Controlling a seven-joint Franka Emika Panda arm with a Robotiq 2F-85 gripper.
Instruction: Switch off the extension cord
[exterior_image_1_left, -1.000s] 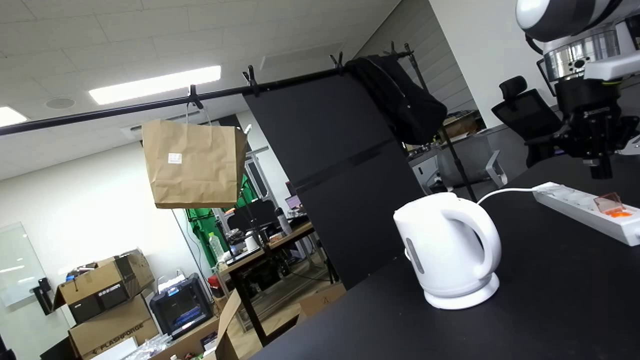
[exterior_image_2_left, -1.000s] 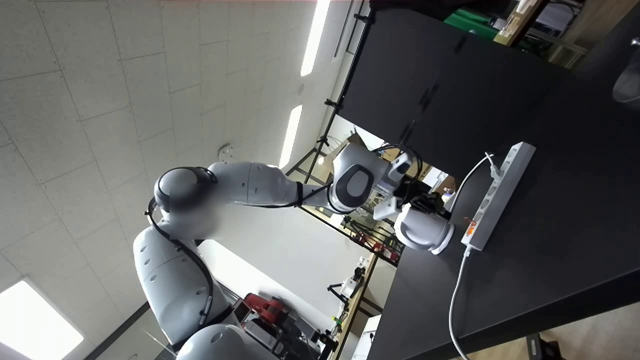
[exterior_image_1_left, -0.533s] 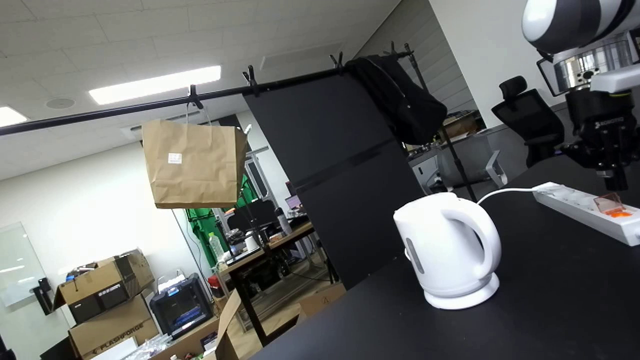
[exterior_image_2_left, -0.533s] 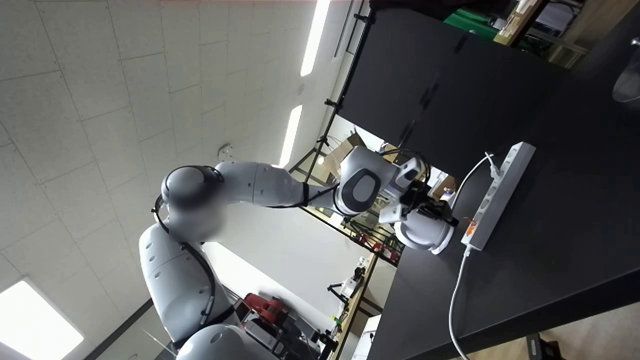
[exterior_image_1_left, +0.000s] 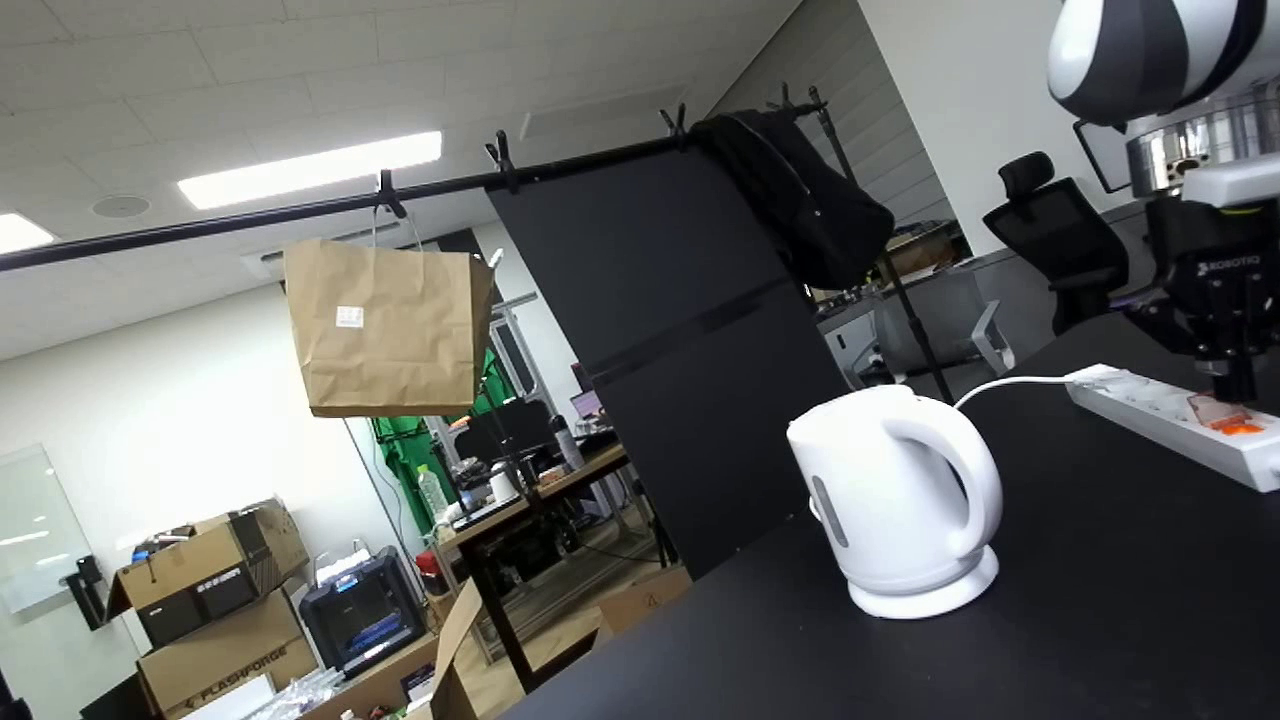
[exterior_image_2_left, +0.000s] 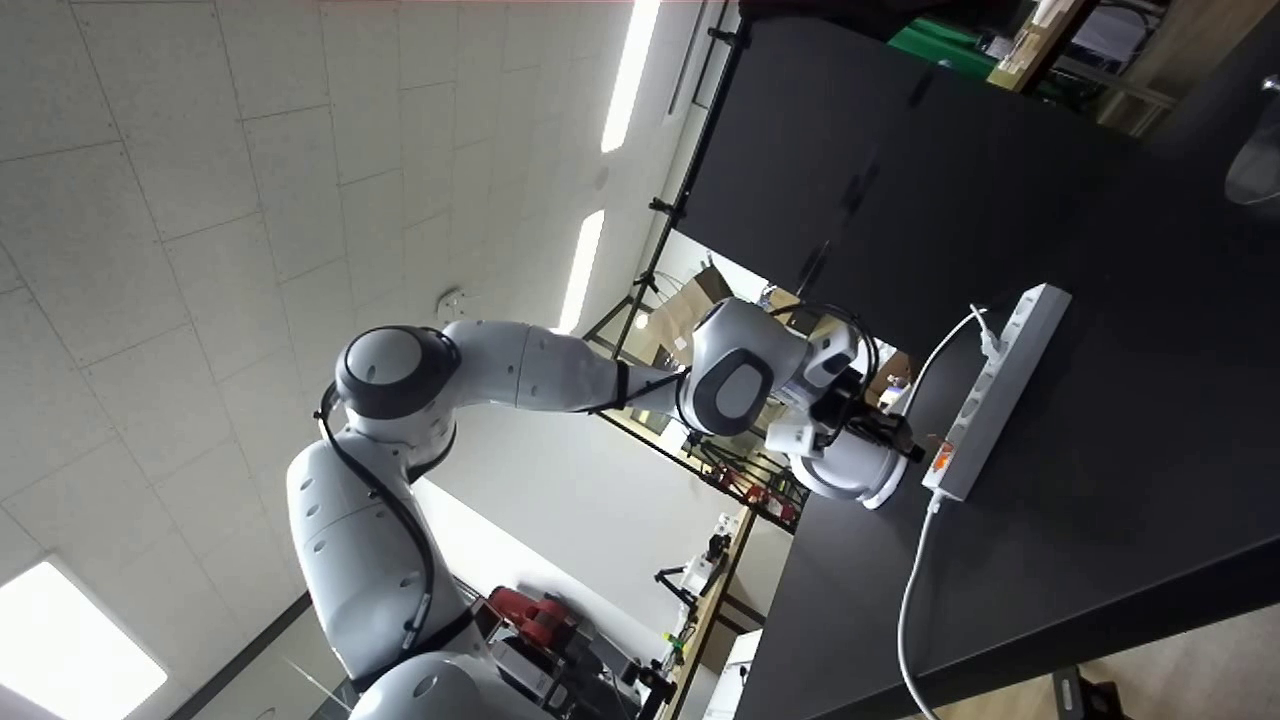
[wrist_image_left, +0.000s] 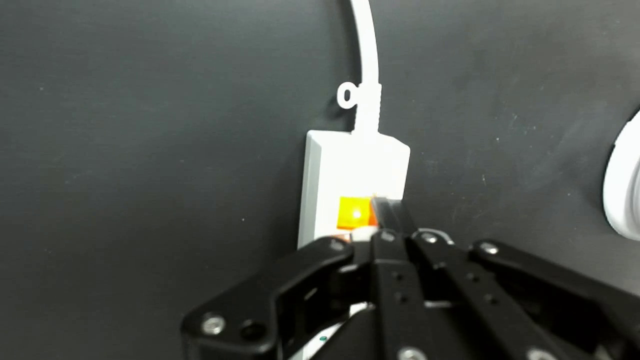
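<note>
tool (wrist_image_left: 389, 205) pinched together; near orange switch (wrist_image_left: 353, 214) on extension cord (wrist_image_left: 362, 162); contact unclear

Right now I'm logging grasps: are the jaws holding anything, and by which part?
Nothing: the jaws are shut, empty, near the orange switch on the power strip.

Black table (exterior_image_1_left: 1090, 590) — kettle (exterior_image_1_left: 890, 500), extension cord (exterior_image_2_left: 1000, 395)

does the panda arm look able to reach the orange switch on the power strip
Probably yes: in the wrist view the shut gripper overlaps the edge of the orange switch. The translucent cover looks lifted in an exterior view, and the electric kettle stands apart from the power strip. Contact is unclear.
</note>
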